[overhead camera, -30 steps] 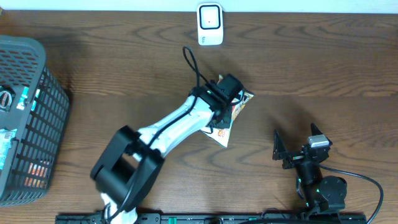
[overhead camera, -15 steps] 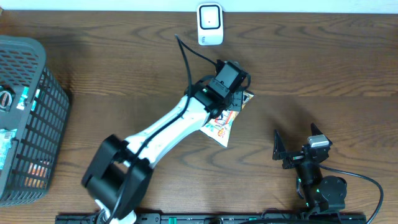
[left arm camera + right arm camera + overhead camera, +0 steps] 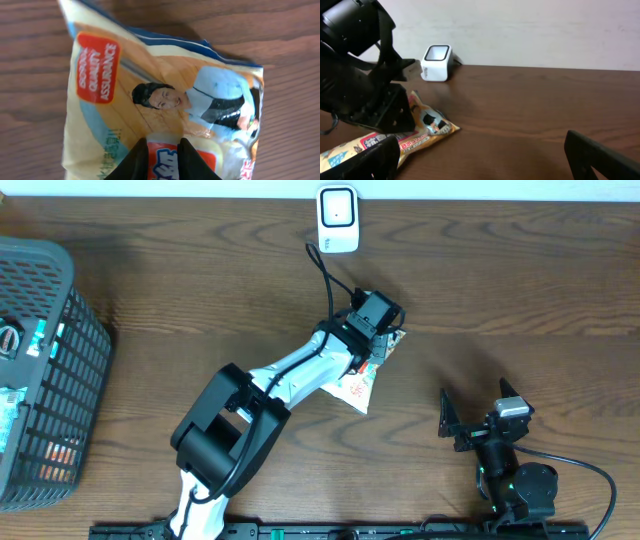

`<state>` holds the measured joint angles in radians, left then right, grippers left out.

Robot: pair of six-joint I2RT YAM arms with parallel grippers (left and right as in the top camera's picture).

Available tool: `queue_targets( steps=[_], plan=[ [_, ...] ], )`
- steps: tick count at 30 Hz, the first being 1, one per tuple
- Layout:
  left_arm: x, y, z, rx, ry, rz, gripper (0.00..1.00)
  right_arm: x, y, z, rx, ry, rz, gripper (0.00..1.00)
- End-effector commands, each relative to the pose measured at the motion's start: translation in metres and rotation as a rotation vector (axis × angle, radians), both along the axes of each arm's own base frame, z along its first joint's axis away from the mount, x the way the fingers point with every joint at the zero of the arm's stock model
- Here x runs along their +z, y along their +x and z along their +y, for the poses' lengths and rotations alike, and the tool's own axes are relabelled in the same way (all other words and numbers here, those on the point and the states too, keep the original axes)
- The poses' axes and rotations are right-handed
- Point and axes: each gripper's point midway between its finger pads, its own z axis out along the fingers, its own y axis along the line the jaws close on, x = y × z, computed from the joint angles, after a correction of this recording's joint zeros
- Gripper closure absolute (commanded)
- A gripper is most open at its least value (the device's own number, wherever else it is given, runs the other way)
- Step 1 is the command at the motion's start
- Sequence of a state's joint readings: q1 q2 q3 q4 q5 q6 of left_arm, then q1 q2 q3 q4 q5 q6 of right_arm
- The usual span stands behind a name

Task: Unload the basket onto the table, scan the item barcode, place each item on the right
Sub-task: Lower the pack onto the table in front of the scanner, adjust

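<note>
The item is a yellow snack packet [image 3: 358, 388] with a printed face, lying on the wooden table below the white scanner [image 3: 338, 220]. In the left wrist view the packet [image 3: 150, 85] fills the frame. My left gripper [image 3: 164, 146] is shut on a raised fold of it, and from above the gripper [image 3: 377, 338] sits over the packet's far end. No barcode shows. My right gripper [image 3: 478, 412] rests open at the front right, apart from the packet [image 3: 427, 130]; its view also takes in the scanner [image 3: 436, 62], and nothing lies between its fingers [image 3: 600, 155].
A dark mesh basket [image 3: 62, 275] holding several packaged goods stands at the left edge. The left arm [image 3: 290, 375] stretches diagonally across the middle of the table, its cable looping up toward the scanner.
The left arm's elbow has swung in toward the middle while its gripper stayed on the packet's far end, nudging slightly right. The right arm has not moved.
</note>
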<state>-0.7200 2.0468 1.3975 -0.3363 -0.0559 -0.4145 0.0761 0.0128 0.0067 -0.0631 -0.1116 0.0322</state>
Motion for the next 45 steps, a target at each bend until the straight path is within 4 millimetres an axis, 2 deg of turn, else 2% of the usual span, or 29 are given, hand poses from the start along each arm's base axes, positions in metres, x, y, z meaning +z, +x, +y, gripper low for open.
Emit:
queue_targets(
  steps=[1, 4, 6, 8, 10, 13, 17, 21, 26, 28, 31, 35, 40, 43, 45],
  plan=[
    [0.042, 0.013, 0.012, -0.011, 0.008, -0.095, 0.79, 0.0, 0.0, 0.001, 0.004, -0.014, -0.002, 0.01],
    [0.09, 0.008, 0.014, -0.012, -0.049, -0.155, 0.79, 0.0, 0.0, 0.001, 0.004, -0.014, -0.002, 0.01],
    [0.114, 0.0, 0.019, -0.015, -0.069, -0.169, 0.79, 0.0, 0.0, 0.001, 0.004, -0.014, -0.002, 0.01],
    [0.126, -0.012, 0.028, -0.016, -0.061, -0.153, 0.79, 0.0, 0.0, 0.001, 0.004, -0.014, -0.002, 0.01],
    [0.127, -0.026, 0.033, -0.007, -0.06, -0.099, 0.79, 0.0, 0.0, 0.001, 0.004, -0.014, -0.002, 0.01],
    [0.11, -0.05, 0.035, -0.01, -0.071, 0.034, 0.79, 0.0, 0.0, 0.001, 0.004, -0.014, -0.002, 0.01],
    [0.075, -0.075, 0.035, -0.017, -0.039, 0.178, 0.79, 0.0, 0.0, 0.001, 0.004, -0.014, -0.002, 0.01],
    [0.036, -0.089, 0.033, -0.034, 0.026, 0.254, 0.79, 0.0, 0.0, 0.001, 0.004, -0.014, -0.002, 0.01],
    [-0.002, -0.1, 0.028, -0.025, 0.083, 0.33, 0.79, 0.0, 0.0, 0.001, 0.004, -0.014, -0.002, 0.01],
    [-0.015, -0.105, 0.024, -0.012, 0.079, 0.37, 0.79, 0.0, 0.0, 0.001, 0.004, -0.014, -0.002, 0.01],
    [-0.022, -0.113, 0.014, -0.013, 0.032, 0.428, 0.79, 0.0, 0.0, 0.001, 0.004, -0.014, -0.002, 0.01],
    [-0.008, -0.12, -0.004, -0.015, -0.073, 0.479, 0.79, 0.0, 0.0, 0.001, 0.004, -0.014, -0.002, 0.01],
    [0.038, -0.115, -0.035, -0.08, -0.229, 0.471, 0.79, 0.0, 0.0, 0.001, 0.004, -0.014, -0.002, 0.01],
    [0.066, -0.101, -0.038, -0.088, -0.258, 0.388, 0.79, 0.0, 0.0, 0.001, 0.004, -0.014, -0.002, 0.01],
    [0.079, -0.086, -0.029, -0.05, -0.233, 0.296, 0.79, 0.0, 0.0, 0.001, 0.004, -0.014, -0.002, 0.01]
  ],
)
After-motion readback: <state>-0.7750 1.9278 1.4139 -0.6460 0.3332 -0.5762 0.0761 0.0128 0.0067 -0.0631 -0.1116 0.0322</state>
